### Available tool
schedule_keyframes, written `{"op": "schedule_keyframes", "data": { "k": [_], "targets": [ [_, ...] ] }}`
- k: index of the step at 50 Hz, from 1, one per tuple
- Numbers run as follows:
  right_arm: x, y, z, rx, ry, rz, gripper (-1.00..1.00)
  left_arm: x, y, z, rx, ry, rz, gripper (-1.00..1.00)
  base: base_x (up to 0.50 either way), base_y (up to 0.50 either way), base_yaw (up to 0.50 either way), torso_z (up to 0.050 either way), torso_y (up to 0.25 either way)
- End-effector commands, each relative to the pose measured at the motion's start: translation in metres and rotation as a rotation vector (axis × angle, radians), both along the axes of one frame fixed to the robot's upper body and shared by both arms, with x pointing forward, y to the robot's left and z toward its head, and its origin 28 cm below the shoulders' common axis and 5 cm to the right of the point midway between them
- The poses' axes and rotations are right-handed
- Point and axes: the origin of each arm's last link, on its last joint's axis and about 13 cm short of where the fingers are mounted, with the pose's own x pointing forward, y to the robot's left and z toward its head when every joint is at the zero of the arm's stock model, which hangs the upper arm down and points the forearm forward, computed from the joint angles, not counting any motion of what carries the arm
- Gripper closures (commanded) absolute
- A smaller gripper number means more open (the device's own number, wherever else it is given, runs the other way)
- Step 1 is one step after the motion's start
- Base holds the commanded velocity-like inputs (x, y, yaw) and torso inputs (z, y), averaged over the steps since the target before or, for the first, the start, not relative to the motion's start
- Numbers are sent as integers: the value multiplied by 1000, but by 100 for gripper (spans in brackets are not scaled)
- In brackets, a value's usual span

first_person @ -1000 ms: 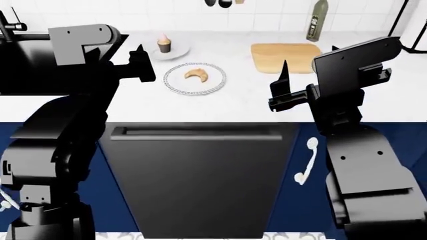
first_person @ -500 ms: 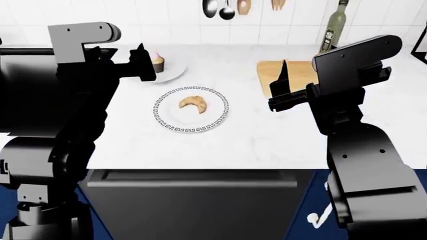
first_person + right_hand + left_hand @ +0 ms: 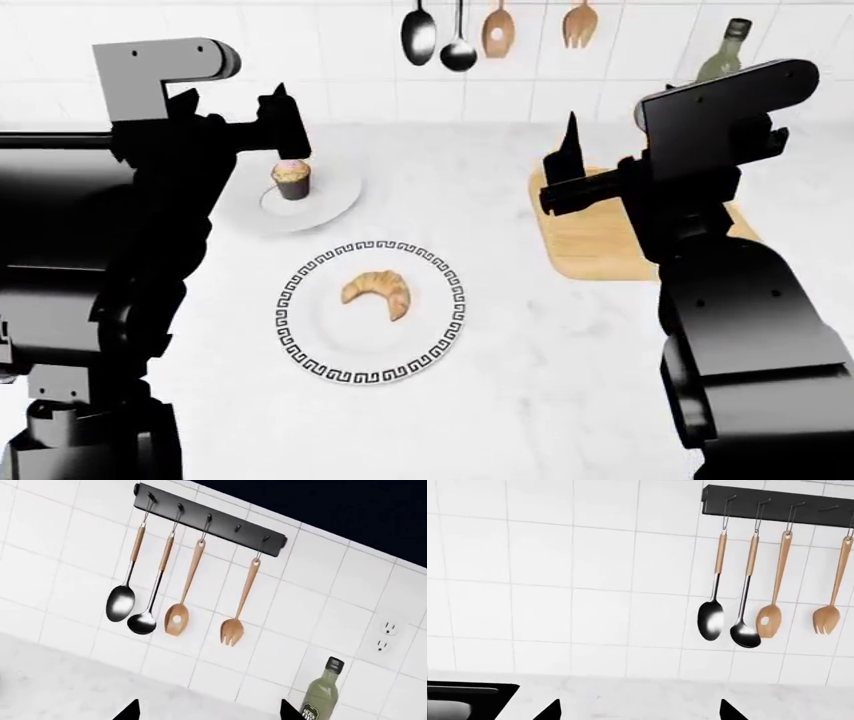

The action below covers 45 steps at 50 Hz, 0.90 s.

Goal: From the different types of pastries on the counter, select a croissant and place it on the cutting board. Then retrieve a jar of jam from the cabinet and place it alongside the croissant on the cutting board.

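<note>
White marble worktop [image 3: 534, 330] running back to a white-tiled wall, with four utensils on a black rack [image 3: 207, 520]: two dark metal spoons, a slotted wooden spoon and a wooden fork. Golden-brown croissant [image 3: 379, 291] lying at the middle of a round white plate with a black Greek-key rim [image 3: 307, 365], near the front centre of the head view. Pink-frosted cupcake [image 3: 292, 178] standing on a plain white plate [image 3: 334, 200] behind and to the left, just under the left claw [image 3: 283, 125]. Light tan cutting board [image 3: 587, 245] off to the right, partly hidden by the right arm, bare where visible. Green oil bottle [image 3: 322, 695] upright by the wall beyond it. Right claw [image 3: 571, 165] raised over the board's far-left corner. Both claws holding nothing, dark fingertips well apart in each wrist view. Jar of jam nowhere in view.
</note>
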Motion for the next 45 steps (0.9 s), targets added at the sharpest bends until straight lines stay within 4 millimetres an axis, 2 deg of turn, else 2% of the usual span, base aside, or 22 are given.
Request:
{"op": "schedule_keyframes", "data": {
  "k": [1,4,10,13,18,29,36,45],
  "targets": [
    [2,-1,2,0,0,-13,-100,-1,0,1,0,0,0,-100,500,51,0,0,0],
    [4,-1,2,13,56,22,-100,-1,0,1,0,2,-2,-100,500,65,0,0,0],
    [1,11,15,185,353,364,-100,-1,0,1,13,5,2,-100,0,0,0,0,2],
    [-5,17,22,344,493,557,-100,-2,0,0,15,5,2,-100,0,0,0,0,0],
    [-17,34,7,228,574,599,-100,0,0,-1,15,8,2,-100,0,0,0,0,0],
    [-60,56,5,40,577,769,-100,2,0,-3,21,13,0,-100,0,0,0,0,0],
    [-68,55,-2,16,583,789,-100,5,1,-5,24,16,-1,-100,0,0,0,0,0],
    [-61,53,-13,-19,625,757,-100,5,2,-9,21,29,-1,-100,0,0,0,0,0]
  ]
}}
